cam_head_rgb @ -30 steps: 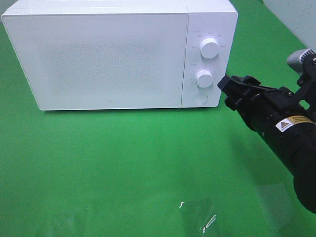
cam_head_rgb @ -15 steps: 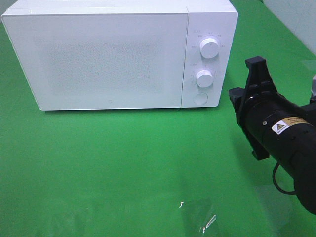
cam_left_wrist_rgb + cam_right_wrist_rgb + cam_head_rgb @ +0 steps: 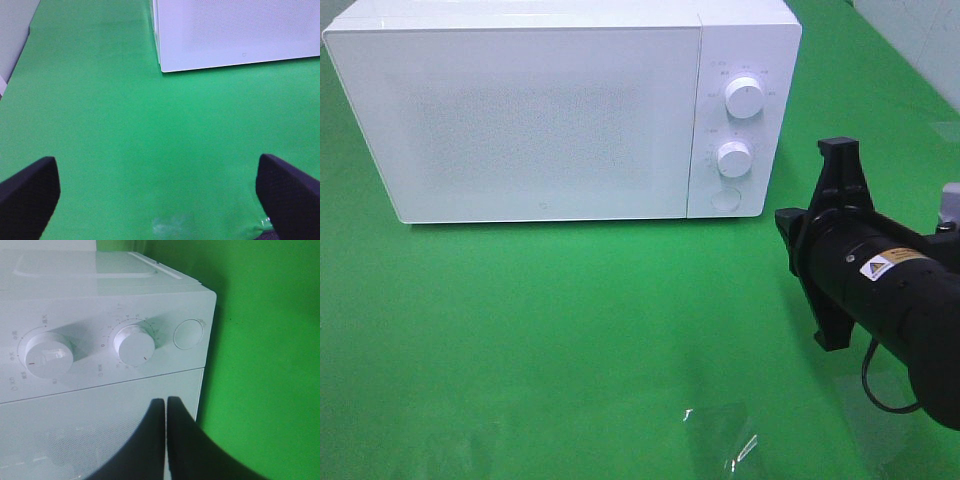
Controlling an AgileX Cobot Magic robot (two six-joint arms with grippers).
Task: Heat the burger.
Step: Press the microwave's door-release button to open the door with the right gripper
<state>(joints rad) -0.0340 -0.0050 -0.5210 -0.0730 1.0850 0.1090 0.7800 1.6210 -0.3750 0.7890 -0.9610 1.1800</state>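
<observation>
The burger is out of view in every frame. A white microwave (image 3: 540, 120) stands at the back of the green table with its door closed. My right gripper (image 3: 784, 222) is shut with nothing in it, rolled on its side. It hovers just right of the microwave's control panel, near the round button (image 3: 724, 199). In the right wrist view its two black fingers (image 3: 150, 440) press together below the lower knob (image 3: 133, 345). My left gripper (image 3: 160, 200) is open over bare green cloth, in front of the microwave's left corner (image 3: 162, 65).
The panel carries an upper knob (image 3: 745, 97), a lower knob (image 3: 734, 158) and the round button (image 3: 188, 333). A wrinkled clear plastic patch (image 3: 720, 445) lies on the cloth near the front edge. A pale wall borders the table at the far right (image 3: 920, 40).
My right gripper has closed, rolled about its own axis and drawn back a little down and right of the lower knob. The microwave and left gripper have not moved.
</observation>
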